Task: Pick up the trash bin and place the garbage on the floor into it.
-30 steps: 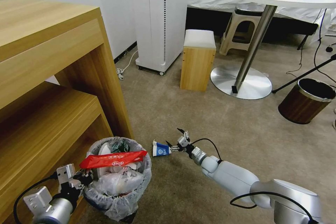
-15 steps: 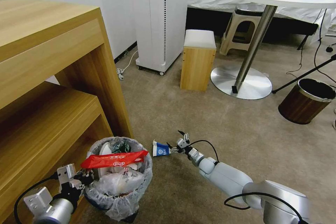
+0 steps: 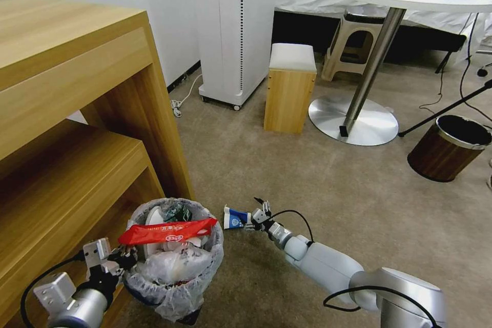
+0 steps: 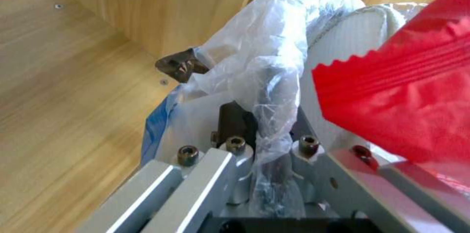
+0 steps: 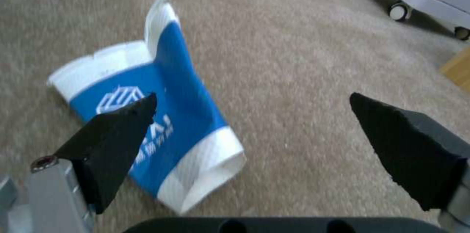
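Wooden shelf unit [image 3: 77, 128] beside trash bin [image 3: 177, 261]

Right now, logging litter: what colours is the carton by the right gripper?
Blue with white ends, clearest in the right wrist view.

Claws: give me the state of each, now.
Left claw: shut on the bin rim.
Right claw: open, empty, one finger over the carton on the floor.

We can read no words. The blue-white carton [image 5: 161, 123] bears a white logo with blurred lettering. The red bar wrapper [image 3: 169, 231] carries an illegible white label.
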Robot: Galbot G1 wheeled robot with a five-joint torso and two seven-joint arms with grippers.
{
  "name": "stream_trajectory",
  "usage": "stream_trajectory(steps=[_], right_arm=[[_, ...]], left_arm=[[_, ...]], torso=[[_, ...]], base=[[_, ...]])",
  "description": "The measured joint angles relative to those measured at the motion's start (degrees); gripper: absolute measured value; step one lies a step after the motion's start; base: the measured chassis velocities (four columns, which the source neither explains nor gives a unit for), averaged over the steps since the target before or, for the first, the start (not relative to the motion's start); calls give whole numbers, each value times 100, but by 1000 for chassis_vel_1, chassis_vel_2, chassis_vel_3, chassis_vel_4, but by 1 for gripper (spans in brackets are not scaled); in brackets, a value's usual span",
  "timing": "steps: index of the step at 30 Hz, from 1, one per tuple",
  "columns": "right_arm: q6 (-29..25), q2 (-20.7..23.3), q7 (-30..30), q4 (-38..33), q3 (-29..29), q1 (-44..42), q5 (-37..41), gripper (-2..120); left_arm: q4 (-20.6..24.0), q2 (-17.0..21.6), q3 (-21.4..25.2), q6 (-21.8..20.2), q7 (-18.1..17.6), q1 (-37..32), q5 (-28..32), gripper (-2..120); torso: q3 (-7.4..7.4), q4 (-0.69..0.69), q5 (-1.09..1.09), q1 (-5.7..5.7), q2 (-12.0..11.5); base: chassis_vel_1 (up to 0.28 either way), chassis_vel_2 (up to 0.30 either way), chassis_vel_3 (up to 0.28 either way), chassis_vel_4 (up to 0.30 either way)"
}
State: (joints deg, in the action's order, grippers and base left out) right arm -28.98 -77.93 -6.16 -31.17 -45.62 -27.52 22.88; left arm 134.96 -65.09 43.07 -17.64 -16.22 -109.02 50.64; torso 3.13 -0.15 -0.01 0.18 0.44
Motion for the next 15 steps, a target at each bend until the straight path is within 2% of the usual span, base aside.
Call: stream_trajectory(steps=[15], right_arm=[[422,-210,105,231,8,41,-21,99]], left_arm=[[106,-85,-34,43,48,-75,-22,2]], torso=[[0,1,1,0,0]], base=[[0,0,0,0]])
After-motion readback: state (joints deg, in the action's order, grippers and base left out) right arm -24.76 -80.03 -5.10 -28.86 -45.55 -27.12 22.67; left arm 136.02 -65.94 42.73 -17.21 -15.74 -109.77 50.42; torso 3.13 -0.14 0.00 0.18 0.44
